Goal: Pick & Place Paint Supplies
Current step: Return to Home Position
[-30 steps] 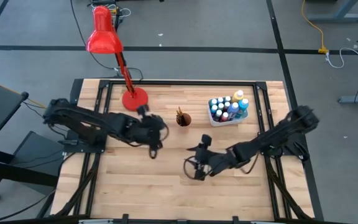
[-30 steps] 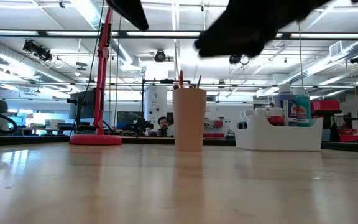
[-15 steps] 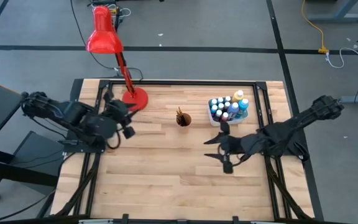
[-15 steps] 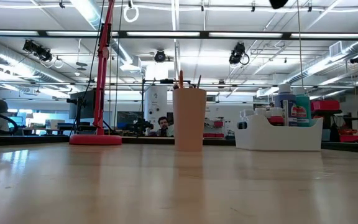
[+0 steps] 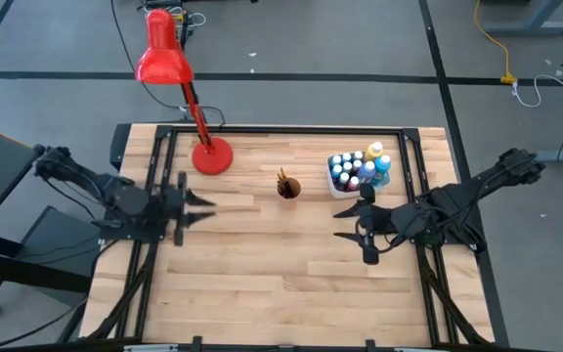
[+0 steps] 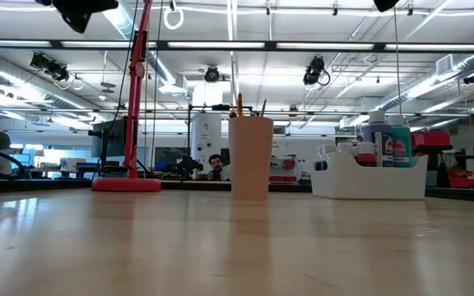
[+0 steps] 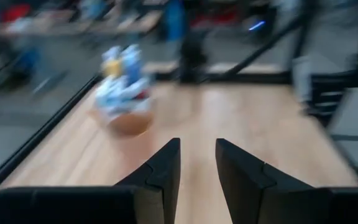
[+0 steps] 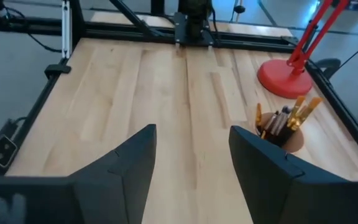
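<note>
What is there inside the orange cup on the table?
Several paintbrushes stand in the orange cup, with their orange-yellow and dark ends above its rim. The cup's wall covers their lower parts, so the bottom of the cup cannot be seen.

Probably a robotics lab: exposed ceiling ducts (image 6: 2, 67), strip lights (image 6: 327, 45), equipment benches (image 6: 52, 173) behind a framed wooden worktable (image 6: 220, 247).

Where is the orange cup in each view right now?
High view: orange cup mid-table, between red lamp base and white tub.
Low view: cup at centre, lamp base to its left.
Left wrist view: blurred brownish shape before the tub, likely the cup.
Right wrist view: cup with brushes, nearer than the lamp base.
Shared landmark: lamp base, missing only from the left wrist view.
</note>
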Tool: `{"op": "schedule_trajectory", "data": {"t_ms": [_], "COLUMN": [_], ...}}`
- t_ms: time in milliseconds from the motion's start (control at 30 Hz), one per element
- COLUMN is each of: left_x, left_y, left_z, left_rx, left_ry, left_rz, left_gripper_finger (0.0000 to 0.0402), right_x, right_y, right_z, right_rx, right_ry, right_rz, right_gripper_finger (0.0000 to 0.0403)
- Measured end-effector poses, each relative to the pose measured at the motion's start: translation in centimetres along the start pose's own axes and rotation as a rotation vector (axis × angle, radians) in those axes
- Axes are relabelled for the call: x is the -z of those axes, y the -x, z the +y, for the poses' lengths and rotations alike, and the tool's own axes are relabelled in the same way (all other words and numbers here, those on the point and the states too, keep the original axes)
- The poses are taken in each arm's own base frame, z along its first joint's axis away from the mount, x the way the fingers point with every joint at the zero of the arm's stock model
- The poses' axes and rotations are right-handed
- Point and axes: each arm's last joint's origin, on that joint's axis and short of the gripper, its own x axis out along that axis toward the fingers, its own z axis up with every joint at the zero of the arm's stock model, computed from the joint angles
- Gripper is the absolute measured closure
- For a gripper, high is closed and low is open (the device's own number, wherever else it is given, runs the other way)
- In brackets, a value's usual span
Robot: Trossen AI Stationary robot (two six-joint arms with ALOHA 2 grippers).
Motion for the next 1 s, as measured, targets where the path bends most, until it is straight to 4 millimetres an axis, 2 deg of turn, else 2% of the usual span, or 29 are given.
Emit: {"op": "schedule_trajectory", "data": {"t_ms": [167, 467, 667, 1000], "left_x": [3.0, 6.1, 7.4, 9.1], "left_y": [0.0, 0.9, 1.2, 1.0], "left_z": [-0.1, 1.0, 1.4, 1.6], "left_rx": [0.149, 0.159, 0.157, 0.159], "left_ry": [-0.077, -0.101, -0.133, -0.112], "left_rz": [-0.188, -0.286, -0.320, -0.340], "left_gripper_finger": [0.0292, 0.0292, 0.0292, 0.0292], "right_x": [0.1, 0.6, 3.6, 8.2], "right_y": [0.1, 0.2, 0.9, 4.1], "right_z": [-0.1, -0.2, -1.1, -3.3], "right_rx": [0.000, 0.020, 0.060, -0.007], "right_ry": [0.017, 0.015, -0.035, -0.111], "right_rz": [0.011, 0.038, 0.001, -0.171], "right_gripper_finger": [0.0195, 0.0195, 0.0195, 0.0195]}}
